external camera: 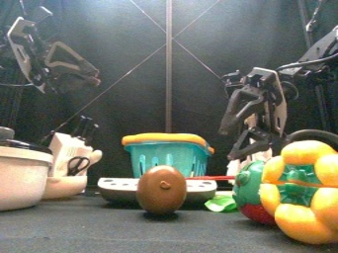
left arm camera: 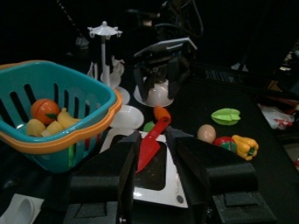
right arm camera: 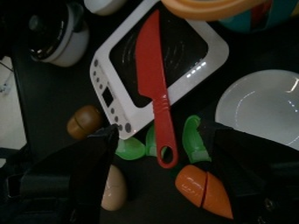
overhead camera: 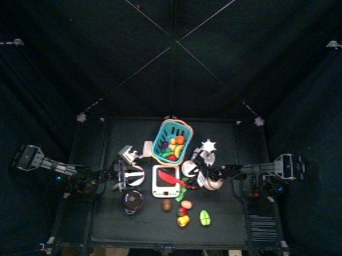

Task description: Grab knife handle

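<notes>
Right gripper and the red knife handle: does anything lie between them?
No. In the right wrist view, the open right gripper hangs directly over the knife handle, nothing between.

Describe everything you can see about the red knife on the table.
The red knife looks like one-piece plastic, blade and handle alike red. It lies flat across a white toy cooktop with a dark centre, blade on the cooktop, handle sticking out past the cooktop's edge over the black table, near a green toy piece. The right gripper hangs open above the handle; nothing grips it yet.
</notes>
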Robot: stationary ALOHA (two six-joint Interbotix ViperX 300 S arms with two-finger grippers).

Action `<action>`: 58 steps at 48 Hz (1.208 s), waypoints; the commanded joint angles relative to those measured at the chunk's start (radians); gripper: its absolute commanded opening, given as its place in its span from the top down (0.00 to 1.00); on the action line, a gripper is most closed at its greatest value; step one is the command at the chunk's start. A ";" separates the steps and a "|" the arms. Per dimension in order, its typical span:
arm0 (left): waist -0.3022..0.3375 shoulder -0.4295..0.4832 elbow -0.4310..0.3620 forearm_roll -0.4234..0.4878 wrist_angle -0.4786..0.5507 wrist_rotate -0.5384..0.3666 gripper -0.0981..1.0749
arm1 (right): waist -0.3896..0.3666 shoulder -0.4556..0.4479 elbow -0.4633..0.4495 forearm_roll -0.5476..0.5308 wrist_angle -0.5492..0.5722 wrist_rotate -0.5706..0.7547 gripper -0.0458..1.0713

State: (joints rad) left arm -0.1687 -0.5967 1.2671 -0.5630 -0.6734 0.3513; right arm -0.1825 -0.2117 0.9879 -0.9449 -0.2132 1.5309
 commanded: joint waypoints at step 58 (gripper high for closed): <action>0.002 -0.078 0.038 0.012 0.003 -0.003 0.30 | 0.058 0.189 -0.092 0.002 -0.055 0.006 0.06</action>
State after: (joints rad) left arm -0.1687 -0.6765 1.3177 -0.5507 -0.6657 0.3482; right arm -0.1304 -0.0107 0.9173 -0.9449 -0.2608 1.5355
